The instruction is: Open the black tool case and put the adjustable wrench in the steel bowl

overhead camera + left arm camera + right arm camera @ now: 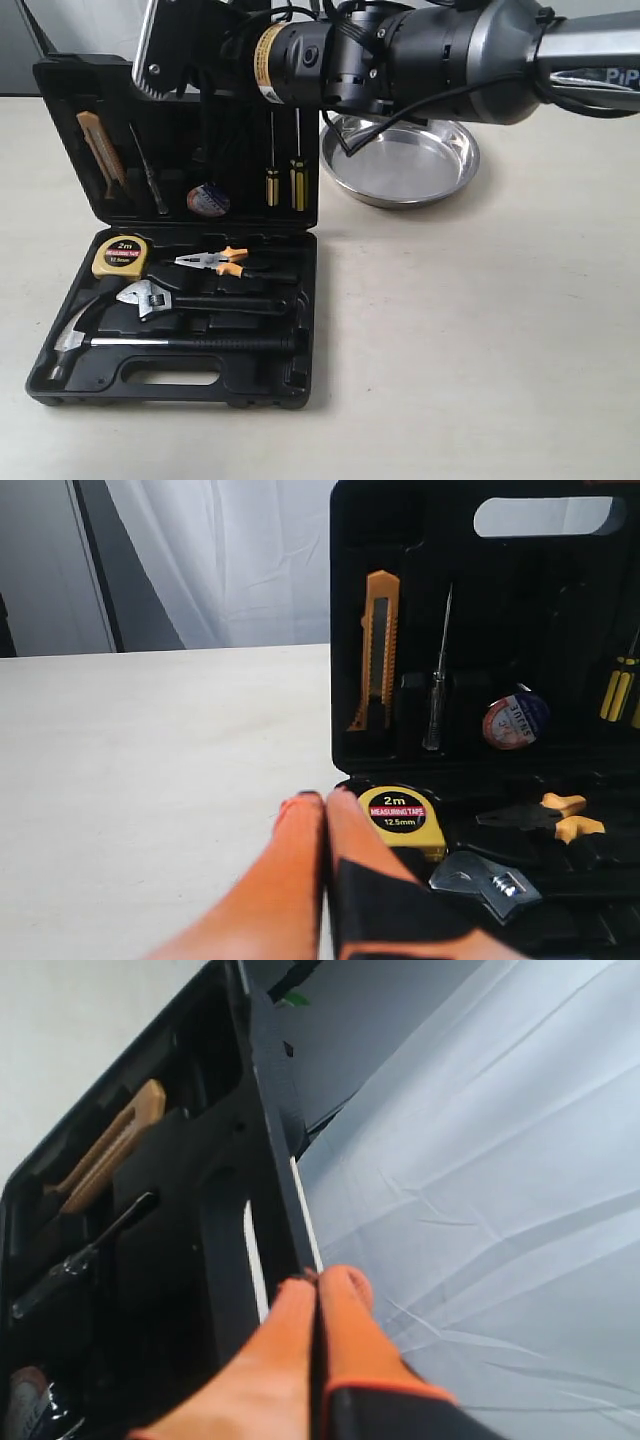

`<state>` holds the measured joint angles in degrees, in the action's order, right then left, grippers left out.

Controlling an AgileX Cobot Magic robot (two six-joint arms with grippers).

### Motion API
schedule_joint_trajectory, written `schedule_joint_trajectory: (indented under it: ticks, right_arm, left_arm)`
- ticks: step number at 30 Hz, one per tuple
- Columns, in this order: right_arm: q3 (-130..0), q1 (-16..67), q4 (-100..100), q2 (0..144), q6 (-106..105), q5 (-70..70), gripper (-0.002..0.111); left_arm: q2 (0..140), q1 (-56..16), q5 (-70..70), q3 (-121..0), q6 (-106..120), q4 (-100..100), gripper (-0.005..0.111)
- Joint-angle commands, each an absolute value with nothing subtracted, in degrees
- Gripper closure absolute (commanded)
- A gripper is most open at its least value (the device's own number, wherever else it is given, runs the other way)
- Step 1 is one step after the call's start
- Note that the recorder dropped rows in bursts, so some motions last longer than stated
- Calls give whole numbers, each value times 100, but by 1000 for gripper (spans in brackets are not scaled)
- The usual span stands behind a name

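- Black plastic tool case (200, 388) lies open, its lid (60, 100) upright.
- Short silver-headed, black-handled adjustable wrench (150, 297) sits in the case tray, between the orange-handled pliers (215, 261) and the claw hammer (150, 343).
- Shallow shiny steel bowl (410, 165) stands just right of the lid.
- Fingers of left gripper (325, 802) are pressed together, gripping nothing.
- Fingers of right gripper (322, 1282) are pressed together, tips at the lid's edge.

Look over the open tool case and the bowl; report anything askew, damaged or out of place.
Nothing stands out. The tool case lies open with its tools seated in their slots, the wrench included, and the bowl sits upright on the table beside the lid.
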<state>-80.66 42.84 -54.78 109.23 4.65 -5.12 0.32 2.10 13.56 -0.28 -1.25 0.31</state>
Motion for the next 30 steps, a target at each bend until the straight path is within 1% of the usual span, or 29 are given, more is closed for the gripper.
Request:
schedule_joint_trajectory:
  ticks: [1,4,6,11,18,21,25,27,30]
  right_arm:
    - [-8116,4231,-5210,11109,498,63,93]
    - [-8376,4231,-5194,11159,498,63,67]
    - [-8603,4231,-5194,11284,498,131,59]
    - [-8980,4231,-5194,11465,506,504,60]
    - [-9350,4244,-5066,11155,640,919,60]
    - [-9361,4300,-4523,10945,651,1512,60]
    - [-9361,4444,-3852,10659,651,2856,60]
    - [-9338,4528,-3593,10544,590,3447,64]
    - [-9203,4650,-2894,10352,182,3789,81]
  left_arm:
    - [0,224,1362,0,-122,34,107]
    - [0,224,1362,0,-122,34,107]
    - [0,224,1362,0,-122,34,107]
    - [0,224,1362,0,-122,34,107]
    - [0,224,1362,0,-122,34,107]
    - [0,224,1362,0,-122,34,107]
    - [0,224,1362,0,-122,34,107]
    - [0,224,1362,0,-122,34,107]
    - [0,224,1362,0,-122,34,107]
